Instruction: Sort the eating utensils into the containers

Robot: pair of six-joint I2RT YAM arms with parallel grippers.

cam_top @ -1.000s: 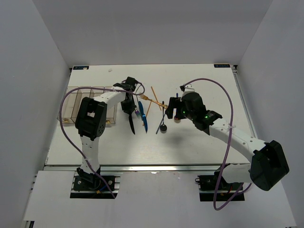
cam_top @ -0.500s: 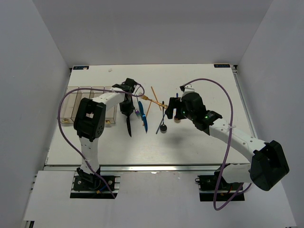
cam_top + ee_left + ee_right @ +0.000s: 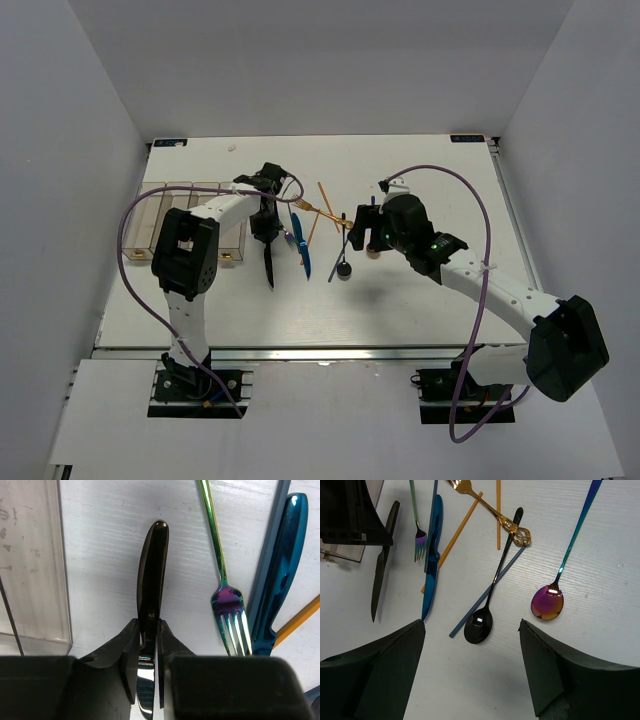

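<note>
My left gripper is shut on a black knife at mid-length; the handle points ahead and the serrated blade runs back under the fingers. The clear containers lie just left of it. To its right lie a rainbow fork and a blue knife. My right gripper hangs open above a black spoon, holding nothing. Around the spoon lie a blue stick, a gold fork, orange sticks and a purple spoon.
The containers have small gold fittings on their front ends. The utensils are crowded together mid-table, several crossing each other. White walls enclose the table on three sides.
My left gripper has drifted slightly left toward the containers with the black knife in it. The right arm has not moved.
</note>
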